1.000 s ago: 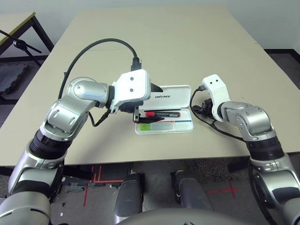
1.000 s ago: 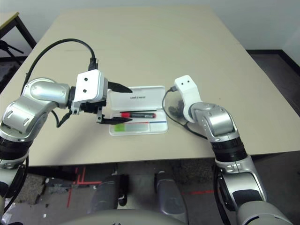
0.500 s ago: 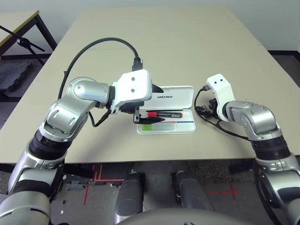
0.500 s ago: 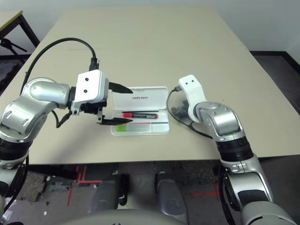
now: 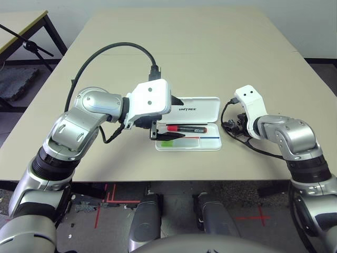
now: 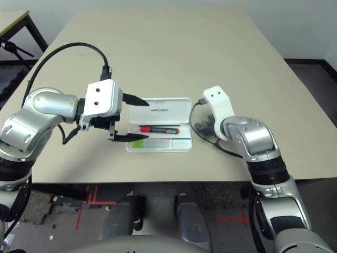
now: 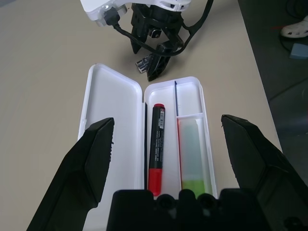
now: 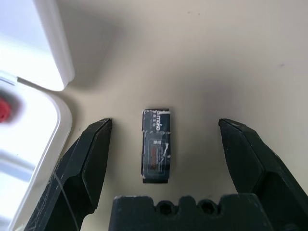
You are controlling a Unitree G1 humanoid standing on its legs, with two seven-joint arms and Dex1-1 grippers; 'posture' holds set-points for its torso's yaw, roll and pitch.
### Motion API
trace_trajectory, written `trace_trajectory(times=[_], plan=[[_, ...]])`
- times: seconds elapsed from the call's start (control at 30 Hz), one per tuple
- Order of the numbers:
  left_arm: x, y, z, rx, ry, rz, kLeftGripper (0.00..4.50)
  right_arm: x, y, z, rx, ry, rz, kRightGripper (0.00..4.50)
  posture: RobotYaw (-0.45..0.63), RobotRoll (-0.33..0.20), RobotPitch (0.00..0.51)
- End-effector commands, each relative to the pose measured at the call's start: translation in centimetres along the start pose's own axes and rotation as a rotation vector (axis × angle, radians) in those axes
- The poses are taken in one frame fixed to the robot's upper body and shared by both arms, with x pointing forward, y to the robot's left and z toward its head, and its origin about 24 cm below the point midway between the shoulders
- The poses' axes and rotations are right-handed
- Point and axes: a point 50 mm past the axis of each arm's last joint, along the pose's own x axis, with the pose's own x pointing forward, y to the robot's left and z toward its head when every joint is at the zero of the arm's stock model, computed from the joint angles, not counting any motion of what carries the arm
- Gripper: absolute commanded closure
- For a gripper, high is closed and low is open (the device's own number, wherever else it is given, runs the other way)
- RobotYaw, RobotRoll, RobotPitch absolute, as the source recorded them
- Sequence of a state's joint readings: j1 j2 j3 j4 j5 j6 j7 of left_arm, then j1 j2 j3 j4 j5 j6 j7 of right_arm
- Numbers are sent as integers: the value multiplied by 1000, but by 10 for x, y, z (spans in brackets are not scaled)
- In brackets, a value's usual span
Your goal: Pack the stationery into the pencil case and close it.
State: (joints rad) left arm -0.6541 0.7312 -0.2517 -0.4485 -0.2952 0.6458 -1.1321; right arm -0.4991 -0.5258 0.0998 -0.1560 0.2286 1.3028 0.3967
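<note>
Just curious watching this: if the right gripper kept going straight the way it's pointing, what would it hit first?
Probably the small dark block lying on the table between the right gripper's open fingers, beside the pencil case.

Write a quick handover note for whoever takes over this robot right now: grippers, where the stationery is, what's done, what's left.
Left gripper: open, above the open pencil case.
Right gripper: open, straddling the small dark block on the table beside the case.
Done: red-and-black marker and green highlighter lie in the case.
Left: pick up the block, put it in, close the lid.
</note>
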Motion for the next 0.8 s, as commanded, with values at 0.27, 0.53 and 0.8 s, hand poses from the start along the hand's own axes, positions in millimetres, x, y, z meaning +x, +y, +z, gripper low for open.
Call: trace_trajectory(times=[0.27,0.53,0.8], plan=[[2,-5,-5,-8,11,-21,0,9,1,-24,29,130,40,2043,-13,0,141],[1,-5,-9,-11,19,-14,0,-2,-24,-14,-53,114,19,4175,-5,0,135],[0,-5,-11,-13,29,-8,0,-29,-29,-2,-470,-32,281,4175,8,0,148]])
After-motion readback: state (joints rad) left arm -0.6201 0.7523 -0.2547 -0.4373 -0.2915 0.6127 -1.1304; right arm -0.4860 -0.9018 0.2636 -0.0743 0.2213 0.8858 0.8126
